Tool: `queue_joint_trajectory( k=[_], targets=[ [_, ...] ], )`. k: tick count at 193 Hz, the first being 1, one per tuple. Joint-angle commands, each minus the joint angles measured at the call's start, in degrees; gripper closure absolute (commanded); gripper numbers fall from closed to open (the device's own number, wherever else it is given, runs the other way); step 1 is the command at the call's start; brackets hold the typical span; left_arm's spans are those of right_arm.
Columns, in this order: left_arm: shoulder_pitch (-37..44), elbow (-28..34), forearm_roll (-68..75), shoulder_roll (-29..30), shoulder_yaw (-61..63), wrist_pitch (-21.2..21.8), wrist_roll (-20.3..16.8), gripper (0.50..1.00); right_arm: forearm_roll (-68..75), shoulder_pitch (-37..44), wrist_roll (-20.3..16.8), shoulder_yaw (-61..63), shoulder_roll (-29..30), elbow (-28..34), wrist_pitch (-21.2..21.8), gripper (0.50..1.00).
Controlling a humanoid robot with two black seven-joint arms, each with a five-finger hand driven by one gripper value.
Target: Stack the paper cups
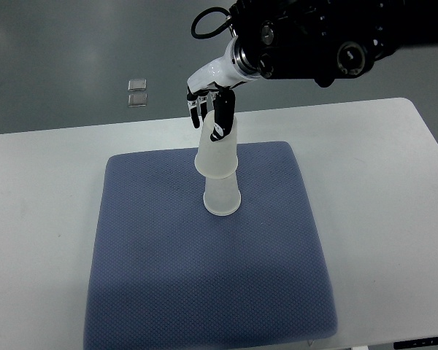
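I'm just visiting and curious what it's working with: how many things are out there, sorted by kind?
Paper cups: 2, the upper cup held by the right hand, upside down over the lower cup
Blue mat: 1
White table: 1
Total: 4

A white table [394,182] fills most of the view, its far edge running across the upper part and its far right corner rounded. A blue-grey textured mat [168,292] lies on it. Beyond the table a smooth grey floor [58,44] shows soft light reflections, with two small pale square plates [137,92] set in it.
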Motion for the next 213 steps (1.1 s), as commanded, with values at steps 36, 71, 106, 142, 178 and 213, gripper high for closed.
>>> queue_joint_trajectory(
  k=[36,71,106,142,178,213],
  targets=[
    [0.0,0.0,0.0,0.0,0.0,0.0,0.0,0.5,0.03,-1.6,0.0,-0.03,0.0,0.0,-1.2,0.801],
    [0.0,0.08,0.0,0.0,0.0,0.0,0.0,0.5,-0.06,-2.13,0.0,-0.12,0.09,0.0,-1.46,0.793],
    [0.0,0.08,0.0,0.0,0.0,0.0,0.0,0.5,-0.06,-3.45,0.0,-0.21,0.09,0.09,-2.78,0.781],
    [0.0,0.08,0.0,0.0,0.0,0.0,0.0,0.5,-0.06,-4.15,0.0,-0.21,0.09,0.09,-2.95,0.748],
    [0.0,0.08,0.0,0.0,0.0,0.09,0.0,0.5,-0.06,-5.38,0.0,-0.21,0.09,0.09,-3.04,0.728],
    [0.0,0.17,0.0,0.0,0.0,0.09,0.0,0.5,-0.06,-6.43,0.0,-0.12,0.09,0.09,-3.22,0.72]
  ],
)
